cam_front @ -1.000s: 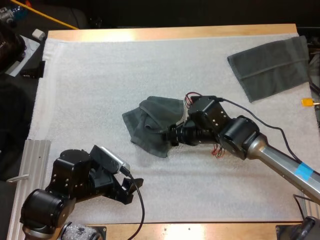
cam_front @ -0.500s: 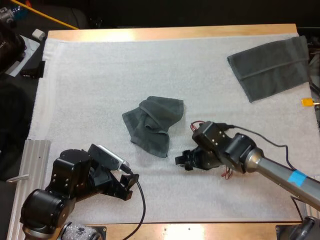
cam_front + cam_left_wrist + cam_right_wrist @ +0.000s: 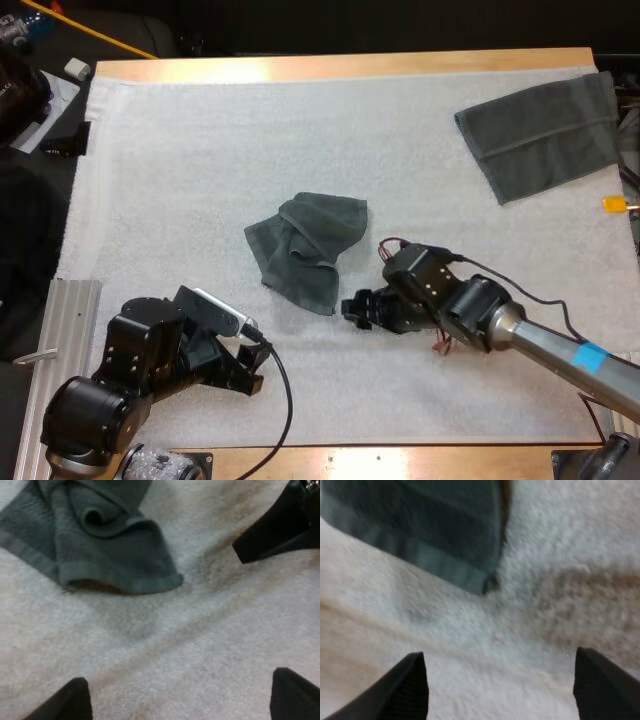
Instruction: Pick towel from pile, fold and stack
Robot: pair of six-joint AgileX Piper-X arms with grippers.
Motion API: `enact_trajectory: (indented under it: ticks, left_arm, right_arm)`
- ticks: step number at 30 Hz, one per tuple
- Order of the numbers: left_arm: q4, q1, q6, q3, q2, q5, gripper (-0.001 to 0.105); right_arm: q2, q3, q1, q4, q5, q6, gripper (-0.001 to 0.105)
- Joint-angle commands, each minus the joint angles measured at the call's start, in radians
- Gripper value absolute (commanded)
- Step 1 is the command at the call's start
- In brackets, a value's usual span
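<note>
Desk (image 3: pixel 350 66) carrying a white mat (image 3: pixel 200 150), seen from behind both arms. A flat towel (image 3: pixel 545 135) lies at the mat's far right, its outer edge cut off, so its layer count cannot be judged. The crumpled towel (image 3: pixel 305 245) sits near the mat's centre and tapers to a hemmed corner (image 3: pixel 485 582) pointing toward the near side. The right gripper (image 3: pixel 358 308) lies low on the mat just beside that corner, its fingers (image 3: pixel 410 690) spread and empty, the corner directly ahead of them. The left gripper (image 3: pixel 255 365) rests well apart from the towel toward the near edge, fingers (image 3: pixel 70 700) likewise spread on nothing. The right arm is judged nearer for the pick. The towel's folds hide its remaining corners
</note>
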Motion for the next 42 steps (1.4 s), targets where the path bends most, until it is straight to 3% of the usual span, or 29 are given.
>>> enact_trajectory:
  ticks: [1, 14, 23, 25, 30, 32, 42]
  left_arm:
    - [-0.001, -0.004, -0.006, -0.01, -0.008, -0.042, 0.071]
    - [0.004, -0.003, -0.012, -0.011, -0.006, -0.021, 0.071]
    - [0.0, -0.002, -0.007, -0.007, 0.003, -0.035, 0.07]
    - [-0.002, -0.002, -0.007, -0.008, 0.003, -0.034, 0.07]
    - [-0.001, -0.003, -0.006, -0.008, 0.006, -0.033, 0.07]
    - [0.0, -0.002, -0.005, -0.008, 0.008, -0.031, 0.07]
    - [-0.001, -0.002, -0.005, -0.006, 0.003, -0.024, 0.071]
  right_arm:
    - [0.034, -0.002, -0.003, -0.08, -0.027, 0.055, 0.06]
    - [0.322, -0.009, -0.004, -0.365, -0.125, 0.26, 0.06]
    - [0.363, -0.066, -0.008, -0.411, -0.13, 0.293, 0.059]
    - [0.372, -0.077, -0.007, -0.413, -0.125, 0.301, 0.052]
    - [0.372, -0.08, -0.007, -0.414, -0.106, 0.309, 0.012]
    - [0.366, -0.077, -0.007, -0.419, -0.105, 0.311, 0.001]
    - [0.338, -0.08, -0.008, -0.408, -0.121, 0.266, 0.0]
